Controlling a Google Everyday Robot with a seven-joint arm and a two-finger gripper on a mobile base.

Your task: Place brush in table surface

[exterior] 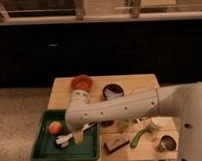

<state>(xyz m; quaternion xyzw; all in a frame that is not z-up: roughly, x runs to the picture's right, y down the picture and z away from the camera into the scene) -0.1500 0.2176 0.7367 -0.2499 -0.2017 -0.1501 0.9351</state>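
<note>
The cream-white brush [71,137] lies slanted in the dark green tray [39,149], its bristled head at the lower left and its handle running up to the right. My gripper [78,136] hangs at the end of the white arm, right over the brush's handle near the tray's right side. The arm hides part of the handle, and I cannot tell whether the gripper touches the brush. The tan wooden table surface [139,83] carries the tray at its front left.
An orange fruit [55,127] sits in the tray beside the brush. On the table are a red bowl [82,82], a dark bowl [113,90], a black-and-white block [116,144], a green-handled tool [139,137] and a metal cup [166,142].
</note>
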